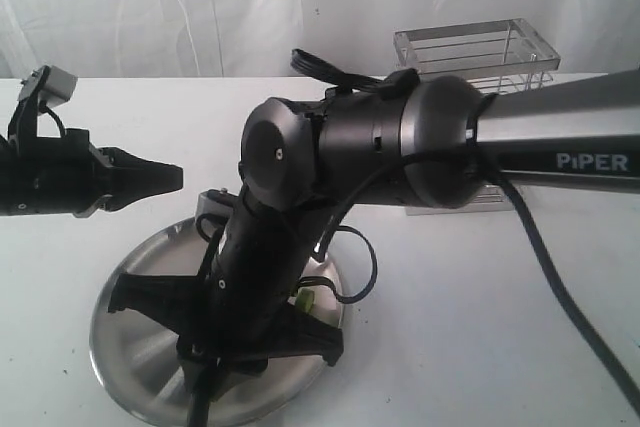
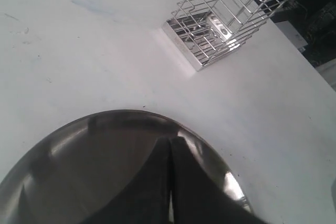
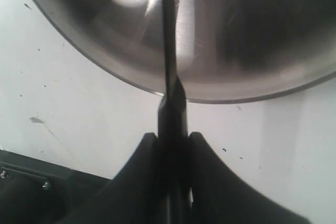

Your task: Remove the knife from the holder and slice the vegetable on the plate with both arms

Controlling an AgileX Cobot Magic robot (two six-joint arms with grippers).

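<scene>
The knife (image 3: 168,51) was already out of the holder (image 1: 480,52). The right gripper (image 3: 172,139) held it tight by its black handle, with the blade pointing out over the shiny plate (image 3: 262,51), so the cutting step was at hand. Next the blade probably needed to come down right on the little green vegetable (image 1: 303,299), which peeked out on the plate beside the right arm (image 1: 400,137). That arm reached across and bent down over the plate, while the left gripper (image 1: 168,175) hung shut and empty by the plate's left edge.
</scene>
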